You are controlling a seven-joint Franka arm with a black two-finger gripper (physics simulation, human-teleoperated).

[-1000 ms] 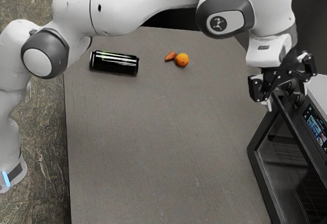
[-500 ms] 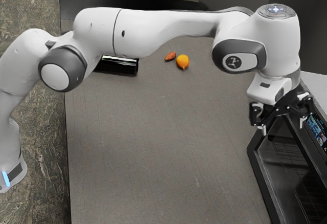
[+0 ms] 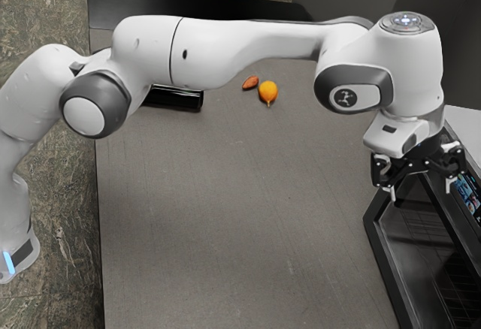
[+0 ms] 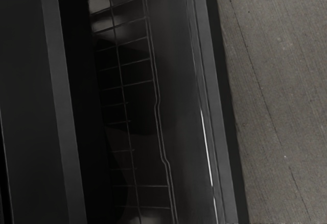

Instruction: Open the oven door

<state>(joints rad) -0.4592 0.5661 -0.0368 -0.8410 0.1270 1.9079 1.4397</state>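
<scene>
Oven door, black, rectangular, framed, with a dark glass pane (image 3: 412,235). At the exterior view's right, beside the grey tabletop (image 3: 248,216). Near long side of the charcoal frame (image 3: 384,269) runs along the tabletop, slanting down toward the exterior view's lower right; the door continues past the lower edge. Upper end partly hidden. Wrist view: smoky, faintly reflective pane, thin white glint along one long side; narrow grey frame strip there, dark outer edge next to the tabletop. Thin wire grid lines (image 4: 152,63) visible within the glass area. Shut or ajar: cannot tell.
</scene>
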